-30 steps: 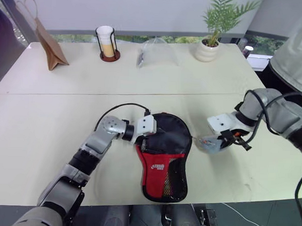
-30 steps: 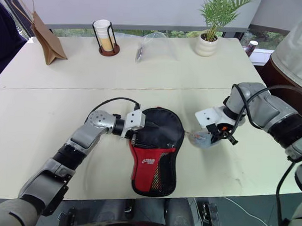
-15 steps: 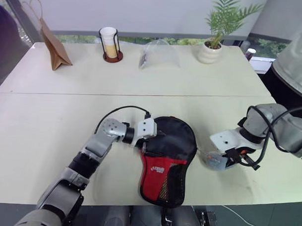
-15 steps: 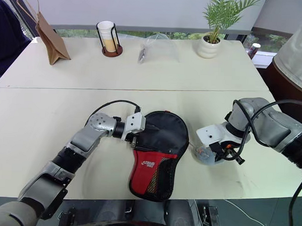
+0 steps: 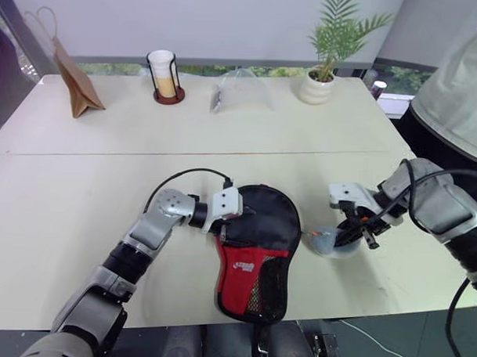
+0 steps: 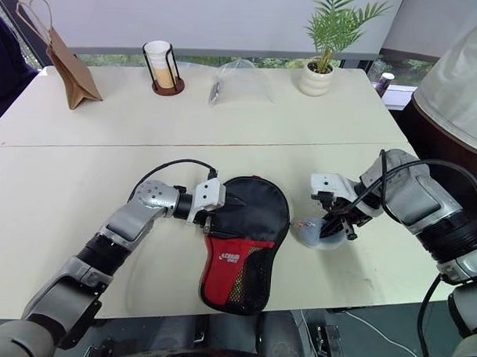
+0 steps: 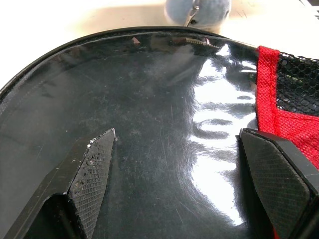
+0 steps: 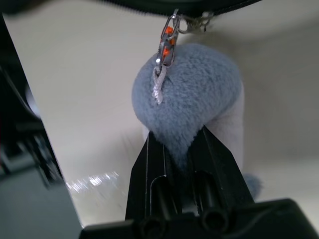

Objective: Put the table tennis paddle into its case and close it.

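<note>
Black fabric with a red lower panel marks the case (image 5: 256,246), which is laid flat on the pale table (image 5: 81,189) near its front edge, round end pointing away from the robot and narrow mesh end toward it. The left gripper (image 7: 192,164) is placed over the round end from the left side, its two black fingers (image 7: 92,164) spread wide and set on the glossy black plastic face of the case; nothing is pinched between them. The table tennis paddle cannot be made out; whether it sits inside the case cannot be told through the dark plastic.

Just to the right of the case, a small grey-blue plush charm (image 8: 187,104) is seen, linked by a small metal clasp (image 8: 166,42) to the zip at the case's edge. The right gripper (image 5: 348,233) is pointed steeply down at it, and its fingers (image 8: 149,174) are clamped tight on the plush.

Along the far side of the table, well apart from the case, are found a brown paper bag (image 5: 69,82), a wire holder (image 5: 165,86) with a stack of paper cups (image 5: 161,66) standing in it, a clear plastic bag (image 5: 241,91) lying collapsed, and a white pot (image 5: 315,89) holding a green palm-like plant (image 5: 338,29). A person in light clothing (image 5: 457,100) is seen at the right edge.
</note>
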